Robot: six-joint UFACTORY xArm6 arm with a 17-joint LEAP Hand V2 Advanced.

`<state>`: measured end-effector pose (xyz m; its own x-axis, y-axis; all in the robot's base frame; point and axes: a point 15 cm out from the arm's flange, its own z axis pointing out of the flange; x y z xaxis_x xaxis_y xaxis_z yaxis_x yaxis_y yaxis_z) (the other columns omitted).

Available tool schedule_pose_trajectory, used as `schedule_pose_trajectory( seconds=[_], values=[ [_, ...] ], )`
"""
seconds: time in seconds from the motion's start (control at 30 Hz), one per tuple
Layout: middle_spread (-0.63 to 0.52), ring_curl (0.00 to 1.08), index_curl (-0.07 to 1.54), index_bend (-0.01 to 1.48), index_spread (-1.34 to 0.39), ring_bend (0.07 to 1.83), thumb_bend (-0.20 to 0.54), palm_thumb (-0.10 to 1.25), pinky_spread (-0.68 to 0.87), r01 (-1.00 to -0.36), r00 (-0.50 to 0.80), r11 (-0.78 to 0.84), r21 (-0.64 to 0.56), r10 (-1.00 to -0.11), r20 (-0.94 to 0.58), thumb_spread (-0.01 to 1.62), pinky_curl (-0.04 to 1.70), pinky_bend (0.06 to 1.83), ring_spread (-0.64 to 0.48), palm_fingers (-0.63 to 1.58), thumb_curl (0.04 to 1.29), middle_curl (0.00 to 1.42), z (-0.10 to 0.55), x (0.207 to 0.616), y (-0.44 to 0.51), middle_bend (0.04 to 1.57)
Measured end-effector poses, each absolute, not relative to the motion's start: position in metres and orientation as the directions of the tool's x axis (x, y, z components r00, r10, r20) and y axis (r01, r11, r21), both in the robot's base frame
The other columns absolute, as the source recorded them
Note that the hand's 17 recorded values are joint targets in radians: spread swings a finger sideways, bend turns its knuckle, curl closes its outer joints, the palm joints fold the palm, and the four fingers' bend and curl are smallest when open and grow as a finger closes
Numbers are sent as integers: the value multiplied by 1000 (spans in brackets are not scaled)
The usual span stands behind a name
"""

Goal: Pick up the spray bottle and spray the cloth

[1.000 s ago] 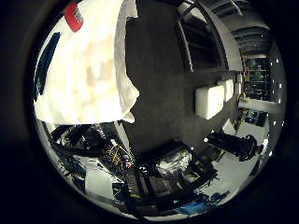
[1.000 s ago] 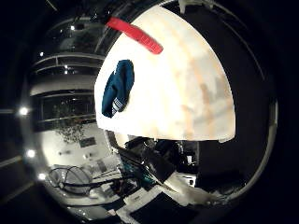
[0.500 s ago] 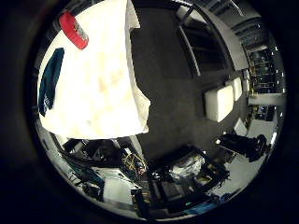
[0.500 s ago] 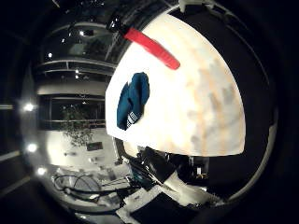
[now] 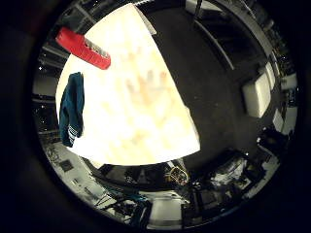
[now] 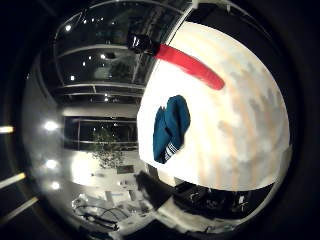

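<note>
A red spray bottle (image 5: pixel 82 47) stands upright on the pale table (image 5: pixel 141 116), near one edge. Its black spray head (image 6: pixel 142 44) shows against the room beyond the table's rim. A dark teal cloth (image 6: pixel 170 127) with a striped hem lies crumpled on the same table, a short way from the bottle. Both look fairly large, so the palm is fairly close above the table. A faint shadow of the hand (image 5: pixel 146 87) falls on the tabletop. No part of the hand itself shows in either view.
Beyond the table's edge is a dark floor (image 5: pixel 214 82) with a white box (image 5: pixel 257 94) on it. Equipment and cables (image 5: pixel 175 174) crowd the space beside the table. Ceiling lights and a plant (image 6: pixel 107 147) show in the room around.
The whole picture has shifted in both views, so the camera has moved. The table, bottle and cloth now sit more centrally and look larger. Neither object has moved on the table.
</note>
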<state>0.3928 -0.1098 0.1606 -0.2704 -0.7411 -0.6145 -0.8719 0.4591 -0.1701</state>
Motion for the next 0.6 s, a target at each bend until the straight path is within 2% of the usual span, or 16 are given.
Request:
schedule_pose_trajectory(
  seconds=[0.17,0.6],
  values=[
    [262,259,193,128,-183,260,-37,179,421,-860,-251,476,-184,-709,-659,841,325,434,303,-89,285,272,150,399,-107,173],
    [262,261,179,132,-183,253,-34,188,409,-846,-257,505,-169,-665,-701,846,323,419,293,-79,303,248,132,408,-102,170]
  ],
)
